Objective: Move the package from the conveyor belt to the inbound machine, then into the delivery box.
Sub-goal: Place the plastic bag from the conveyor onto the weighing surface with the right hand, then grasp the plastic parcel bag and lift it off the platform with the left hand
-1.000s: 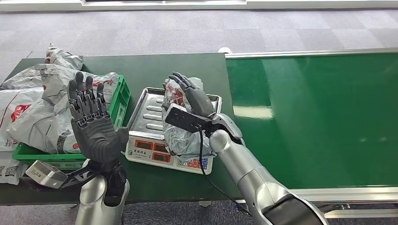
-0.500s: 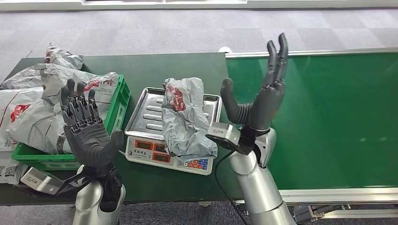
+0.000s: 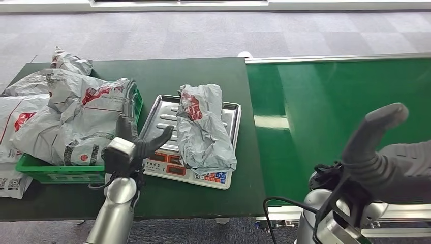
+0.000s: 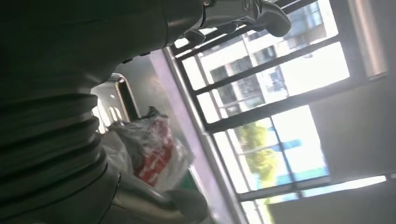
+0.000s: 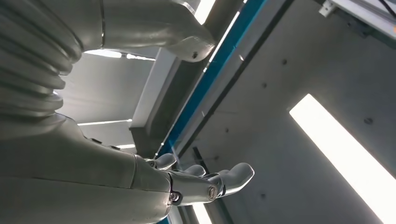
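A grey package (image 3: 203, 127) with red print lies lengthwise on the steel tray (image 3: 161, 116) of the inbound scale (image 3: 170, 163); nothing touches it. In the left wrist view the package (image 4: 149, 149) shows beyond the hand's ribbed cover. My left hand (image 3: 133, 145) is low at the scale's front left corner, between the scale and the green delivery crate (image 3: 51, 174), fingers apart and holding nothing. My right hand (image 3: 386, 152) is raised close to the camera at lower right over the belt's near edge, thumb up, empty. In the right wrist view that hand (image 5: 187, 182) has its fingers spread against the ceiling.
The green crate is heaped with several grey packages (image 3: 76, 117), and more lie on the table to its left (image 3: 15, 91). The green conveyor belt (image 3: 330, 112) runs to the right of the dark table (image 3: 167, 76). A black cable (image 3: 284, 203) hangs by my right arm.
My right hand moved away from the package on the scale, lifted, then drew back to the lower right near the camera. My left hand dropped from upright and moved right, toward the scale.
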{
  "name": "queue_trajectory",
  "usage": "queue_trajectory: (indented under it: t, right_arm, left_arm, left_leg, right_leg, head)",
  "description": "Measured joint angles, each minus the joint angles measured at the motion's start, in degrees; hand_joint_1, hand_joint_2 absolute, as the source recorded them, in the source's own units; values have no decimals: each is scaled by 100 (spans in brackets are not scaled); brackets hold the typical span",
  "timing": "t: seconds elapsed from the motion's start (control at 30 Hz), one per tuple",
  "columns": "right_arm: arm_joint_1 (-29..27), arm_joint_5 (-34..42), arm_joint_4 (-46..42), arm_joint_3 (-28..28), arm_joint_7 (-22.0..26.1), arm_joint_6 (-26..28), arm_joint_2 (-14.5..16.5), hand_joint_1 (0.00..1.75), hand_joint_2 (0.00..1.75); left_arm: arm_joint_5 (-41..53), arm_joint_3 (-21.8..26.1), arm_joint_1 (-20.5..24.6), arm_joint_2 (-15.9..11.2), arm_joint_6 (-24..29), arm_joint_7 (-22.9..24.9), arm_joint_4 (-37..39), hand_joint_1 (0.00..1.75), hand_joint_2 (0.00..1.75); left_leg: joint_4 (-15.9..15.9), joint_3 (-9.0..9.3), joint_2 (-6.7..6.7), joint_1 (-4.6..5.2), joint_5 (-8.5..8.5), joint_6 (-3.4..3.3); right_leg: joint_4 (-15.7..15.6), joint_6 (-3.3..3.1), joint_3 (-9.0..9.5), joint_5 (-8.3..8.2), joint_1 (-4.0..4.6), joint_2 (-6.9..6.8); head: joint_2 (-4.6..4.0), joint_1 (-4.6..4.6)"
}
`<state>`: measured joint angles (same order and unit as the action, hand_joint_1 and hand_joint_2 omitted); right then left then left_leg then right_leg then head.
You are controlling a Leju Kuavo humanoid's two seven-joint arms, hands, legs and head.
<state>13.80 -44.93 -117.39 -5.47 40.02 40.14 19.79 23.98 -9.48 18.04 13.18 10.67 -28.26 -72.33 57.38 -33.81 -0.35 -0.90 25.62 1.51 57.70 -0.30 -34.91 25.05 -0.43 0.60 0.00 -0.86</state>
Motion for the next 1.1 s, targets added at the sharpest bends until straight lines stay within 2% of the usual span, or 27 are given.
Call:
queue_trajectory:
  t: [0.07, 0.23, 0.33, 0.47, 0.63, 0.93, 1.07, 1.1]
  right_arm:
    - [-20, 4, -48, -1, 0, -4, -2, 0, 175]
    - [-78, -79, -132, -12, -92, -10, -11, 0, 175]
    - [-97, -168, -150, -114, -204, -15, -14, 0, 175]
    - [-74, 73, 36, -174, -66, -20, -14, 0, 175]
    - [-60, 181, 266, -228, -7, -31, -14, 0, 175]
    - [-46, 191, 435, -280, -2, -32, -14, 0, 175]
    - [-44, 191, 476, -291, -2, -32, -14, 0, 175]
    - [-43, 189, 484, -292, -2, -32, -14, 0, 175]
  left_arm:
    - [716, -169, 219, -110, 24, 438, 373, 0, 175]
    - [1246, -418, 591, -247, 48, 779, 984, 0, 175]
    - [2041, -624, 1041, -303, 23, 1233, 1628, 0, 175]
    - [2866, -893, 1754, -339, -139, 1573, 2658, 0, 175]
    - [3281, -1104, 2529, -371, -313, 1668, 3768, 0, 175]
    - [3428, -1233, 2940, -374, -489, 1624, 4545, 0, 175]
    - [3479, -1254, 3002, -374, -559, 1591, 4681, 173, 175]
    - [3515, -1272, 3014, -374, -608, 1564, 4710, 175, 175]
  left_leg:
    - [0, 1, 3, 0, -1, -1]
    - [1, 0, 9, 1, -2, -2]
    - [2, -8, 2, 1, -4, -5]
    - [2, -9, 2, 1, -8, -4]
    - [2, -8, 2, 2, -12, -3]
    - [2, -10, 1, 2, -11, -3]
    - [2, -11, 1, 2, -11, -3]
    - [2, -11, 1, 2, -11, -3]
  right_leg:
    - [0, 1, 2, -3, 0, 3]
    - [0, 2, -4, -7, -1, 16]
    - [0, 2, -4, -7, -1, 1]
    - [1, 5, -5, -12, -1, 1]
    - [1, 7, -5, -16, -2, 4]
    - [2, 7, -5, -14, -2, 2]
    - [2, 7, -5, -14, -2, 2]
    - [2, 7, -5, -14, -2, 1]
  head:
    - [0, 0]
    - [0, -1]
    - [0, 0]
    - [0, 1]
    - [0, 0]
    - [0, 0]
    - [0, 0]
    - [0, 0]
